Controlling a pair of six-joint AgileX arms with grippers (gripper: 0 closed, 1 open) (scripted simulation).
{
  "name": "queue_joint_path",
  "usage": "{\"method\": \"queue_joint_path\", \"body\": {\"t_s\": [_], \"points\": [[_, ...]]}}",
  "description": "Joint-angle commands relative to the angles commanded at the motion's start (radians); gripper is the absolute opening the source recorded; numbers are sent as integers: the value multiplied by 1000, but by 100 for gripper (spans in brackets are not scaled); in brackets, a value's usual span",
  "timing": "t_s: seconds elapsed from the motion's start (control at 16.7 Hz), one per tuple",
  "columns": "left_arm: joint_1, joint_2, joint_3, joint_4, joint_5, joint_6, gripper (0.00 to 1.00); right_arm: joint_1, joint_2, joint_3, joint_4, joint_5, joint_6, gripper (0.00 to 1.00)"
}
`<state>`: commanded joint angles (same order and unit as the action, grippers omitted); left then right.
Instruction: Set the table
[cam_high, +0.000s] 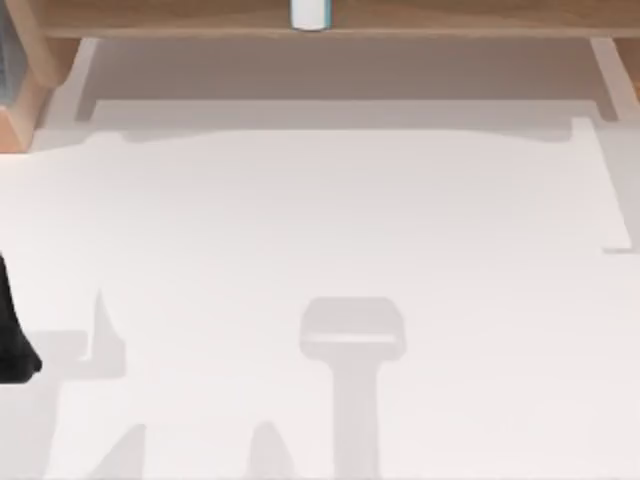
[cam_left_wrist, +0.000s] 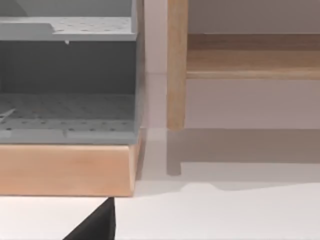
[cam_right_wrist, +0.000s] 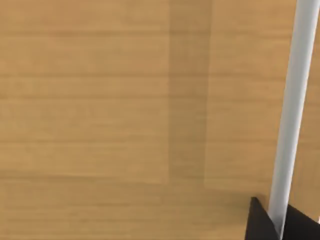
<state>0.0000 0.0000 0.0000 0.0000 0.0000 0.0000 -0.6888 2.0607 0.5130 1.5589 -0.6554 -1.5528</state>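
The white table (cam_high: 400, 220) spreads flat and bare across the top view, crossed by grey shadows. My left gripper (cam_high: 14, 345) is a dark shape at the table's left edge. A dark part of it (cam_left_wrist: 97, 226) hangs low over the table (cam_left_wrist: 225, 215), in front of a wooden base. In the right wrist view, my right gripper (cam_right_wrist: 278, 224) is shut on a thin white piece (cam_right_wrist: 295, 100) seen edge-on. That piece runs away from the fingertips (cam_right_wrist: 257, 222) across a wooden surface (cam_right_wrist: 100, 100).
A wooden shelf (cam_high: 450, 18) runs along the table's far side, with a white and pale blue thing (cam_high: 310, 12) on it at the centre. At the far left a grey perforated rack (cam_left_wrist: 65, 107) sits on a wooden base (cam_left_wrist: 65, 170), beside a wooden post (cam_left_wrist: 177, 65).
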Motion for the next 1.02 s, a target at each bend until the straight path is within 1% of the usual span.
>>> {"method": "queue_joint_path", "body": {"t_s": [0.3, 0.72, 1.02], "points": [[0, 0, 0, 0, 0, 0, 100, 7, 9, 15, -13, 9, 2, 0], [0, 0, 0, 0, 0, 0, 100, 108, 79, 208, -134, 113, 1, 0], [0, 0, 0, 0, 0, 0, 100, 110, 83, 218, -144, 118, 2, 0]]}}
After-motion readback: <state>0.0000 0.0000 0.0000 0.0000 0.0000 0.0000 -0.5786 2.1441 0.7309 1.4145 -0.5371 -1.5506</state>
